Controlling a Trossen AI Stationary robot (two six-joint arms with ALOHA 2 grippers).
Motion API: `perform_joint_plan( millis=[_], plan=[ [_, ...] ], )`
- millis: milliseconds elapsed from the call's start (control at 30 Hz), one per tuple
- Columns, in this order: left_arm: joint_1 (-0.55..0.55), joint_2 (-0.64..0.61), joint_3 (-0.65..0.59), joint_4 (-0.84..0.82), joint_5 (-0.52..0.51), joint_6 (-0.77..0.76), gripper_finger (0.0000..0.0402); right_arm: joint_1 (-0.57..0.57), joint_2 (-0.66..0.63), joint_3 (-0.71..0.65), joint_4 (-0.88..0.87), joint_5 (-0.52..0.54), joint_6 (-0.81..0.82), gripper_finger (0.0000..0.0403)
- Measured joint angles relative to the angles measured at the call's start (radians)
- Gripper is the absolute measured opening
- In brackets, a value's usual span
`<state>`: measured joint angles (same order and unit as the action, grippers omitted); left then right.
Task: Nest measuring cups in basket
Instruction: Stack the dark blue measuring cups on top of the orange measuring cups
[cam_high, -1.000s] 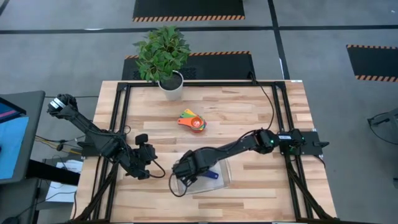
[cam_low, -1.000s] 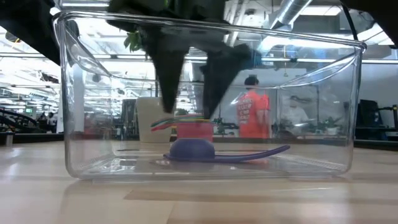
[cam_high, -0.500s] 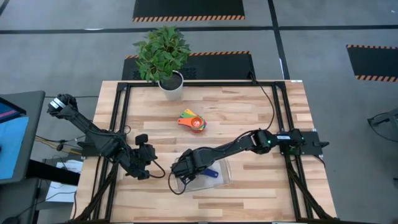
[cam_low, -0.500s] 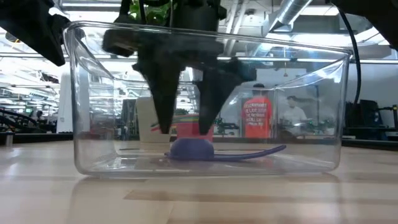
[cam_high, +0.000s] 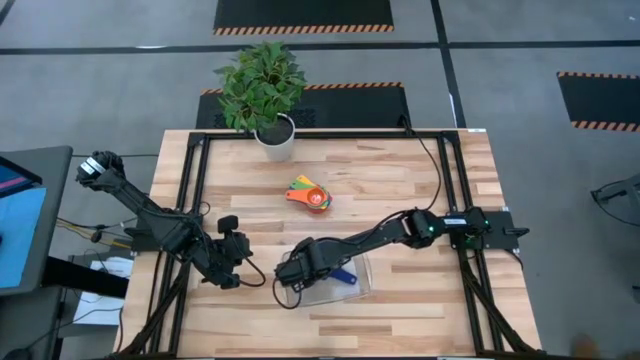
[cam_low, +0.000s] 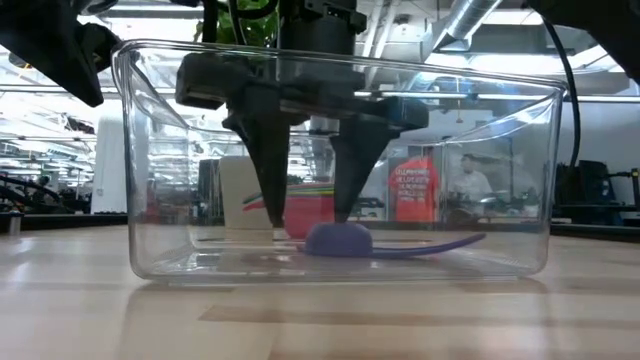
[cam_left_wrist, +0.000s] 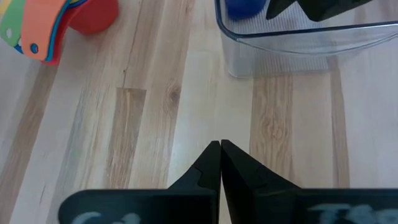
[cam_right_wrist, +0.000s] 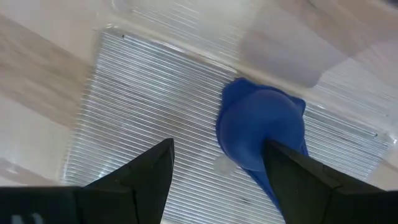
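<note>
The clear basket (cam_high: 360, 287) stands near the table's front edge. A dark blue measuring cup (cam_low: 338, 240) lies mouth down on its floor, with the handle (cam_low: 440, 244) pointing to the table's right. My right gripper (cam_right_wrist: 219, 143) is open and points down into the basket. One of its fingers (cam_right_wrist: 292, 174) stands right beside the cup (cam_right_wrist: 261, 130); the other is over bare floor. Farther back, a stack of coloured measuring cups (cam_high: 310, 196) rests on the wood. My left gripper (cam_left_wrist: 220, 144) is shut and hovers left of the basket, holding nothing. My right gripper comes from above, pointing down. One fingertip (cam_low: 343, 212) stands at the dark blue cup's domed bottom. Whether it touches the cup I cannot tell. The cup lies flat on the basket's floor.
A white pot with a green plant (cam_high: 275, 135) stands at the table's far edge. Black frame rails (cam_high: 190, 200) run along the left and right sides. Bare wood lies between the stack and the basket.
My right gripper has sunk deeper into the basket and rolled about its own axis, staying open. The basket has slid a little away from the near edge. The dark blue cup has slid a short way toward the table's right, still mouth down.
</note>
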<state>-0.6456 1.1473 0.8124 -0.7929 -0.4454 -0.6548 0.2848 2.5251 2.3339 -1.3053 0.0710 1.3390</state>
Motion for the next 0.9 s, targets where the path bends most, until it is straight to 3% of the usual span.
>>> perform_joint_plan(
  millis=[367, 900],
  plan=[
    [0.0, 0.0, 0.0, 0.0, 0.002, 0.001, 0.0, 0.016, -0.026, 0.016, -0.137, 0.048, 0.145, 0.0271],
    [0.0, 0.0, 0.0, 0.0, 0.04, 0.027, 0.0, 0.019, -0.015, 0.017, -0.12, 0.115, 0.185, 0.0271]
  ],
)
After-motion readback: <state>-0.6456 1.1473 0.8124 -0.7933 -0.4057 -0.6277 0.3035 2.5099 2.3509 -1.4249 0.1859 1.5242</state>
